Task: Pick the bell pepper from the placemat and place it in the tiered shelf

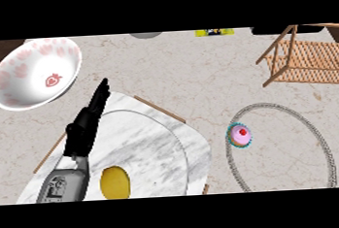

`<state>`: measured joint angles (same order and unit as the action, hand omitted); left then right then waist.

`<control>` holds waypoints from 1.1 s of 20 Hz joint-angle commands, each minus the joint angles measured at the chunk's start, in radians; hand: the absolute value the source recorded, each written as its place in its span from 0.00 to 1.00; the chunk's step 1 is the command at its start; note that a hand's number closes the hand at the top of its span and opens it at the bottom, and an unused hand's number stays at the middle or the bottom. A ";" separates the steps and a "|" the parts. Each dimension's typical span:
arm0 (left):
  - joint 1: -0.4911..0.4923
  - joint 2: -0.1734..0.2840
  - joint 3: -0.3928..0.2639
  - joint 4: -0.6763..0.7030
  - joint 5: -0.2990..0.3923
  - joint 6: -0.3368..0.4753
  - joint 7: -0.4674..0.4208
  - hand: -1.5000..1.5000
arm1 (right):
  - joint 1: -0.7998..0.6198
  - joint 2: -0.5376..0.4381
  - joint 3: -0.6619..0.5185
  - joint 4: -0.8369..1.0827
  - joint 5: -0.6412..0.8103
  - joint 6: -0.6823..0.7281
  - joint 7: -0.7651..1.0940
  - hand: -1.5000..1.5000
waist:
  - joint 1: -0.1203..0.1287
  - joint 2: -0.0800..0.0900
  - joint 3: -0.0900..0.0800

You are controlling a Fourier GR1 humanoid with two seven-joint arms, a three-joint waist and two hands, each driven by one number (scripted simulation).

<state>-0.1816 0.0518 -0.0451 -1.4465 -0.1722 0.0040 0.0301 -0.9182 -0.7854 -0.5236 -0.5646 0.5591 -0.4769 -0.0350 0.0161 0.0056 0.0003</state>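
1. Extending up and to the right from the lower left of the frame, the left hand (87, 122) has its fingers straight and together, pointing toward the upper middle. It holds nothing. It hovers over the left part of a marble tray; whether it touches the surface cannot be told.
2. Right hand: not visible anywhere in the view.
3. A yellow rounded object (114, 182), probably the bell pepper, lies at lower left, just right of the grey forearm and below the hand. It is not grasped.
4. The object sits on a round marble plate (156, 141) on the rectangular marble tray (197, 143), not on the placemat.
5. The placemat (319, 142), an oval with a grey beaded rim, lies at right centre. It carries only a small pink cupcake-like item (239, 135) at its left edge.
6. The tiered shelf (309, 60), wooden slats, stands at upper right, well apart from the hand.
7. A strawberry-print bowl (35, 72) occupies the upper left.
8. Judgement: transport not begun; the straight fingers suggest an approach posture, and the shelf lies closer to the unseen right arm's side.
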 commanded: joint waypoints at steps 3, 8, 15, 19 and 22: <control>0.028 0.001 0.007 -0.013 0.004 -0.001 -0.002 0.50 | 0.021 0.025 -0.057 -0.004 -0.110 0.021 -0.048 0.00 | -0.009 -0.004 0.000; 0.019 -0.002 -0.001 0.004 -0.015 0.005 -0.025 0.50 | -0.043 -0.025 -0.077 0.006 -0.176 0.127 -0.015 0.00 | -0.009 -0.004 0.000; 0.043 0.028 0.031 -0.011 0.032 -0.044 -0.033 0.50 | -0.036 -0.052 -0.105 -0.076 -0.272 0.185 0.003 0.00 | -0.015 -0.007 -0.001; -0.007 0.025 0.030 -0.020 0.014 -0.023 0.022 0.50 | -0.100 -0.104 -0.198 -0.039 -0.356 0.164 0.023 0.00 | -0.011 -0.006 0.000; 0.026 0.032 0.040 0.028 0.009 -0.023 -0.063 0.50 | -0.069 -0.183 -0.255 -0.040 -0.400 0.170 0.059 0.00 | -0.020 -0.006 -0.001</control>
<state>-0.1593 0.0719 -0.0194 -1.4454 -0.1595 -0.0205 0.0093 -0.9827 -0.9017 -0.7247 -0.5926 0.2112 -0.3112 -0.0289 0.0037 0.0011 0.0002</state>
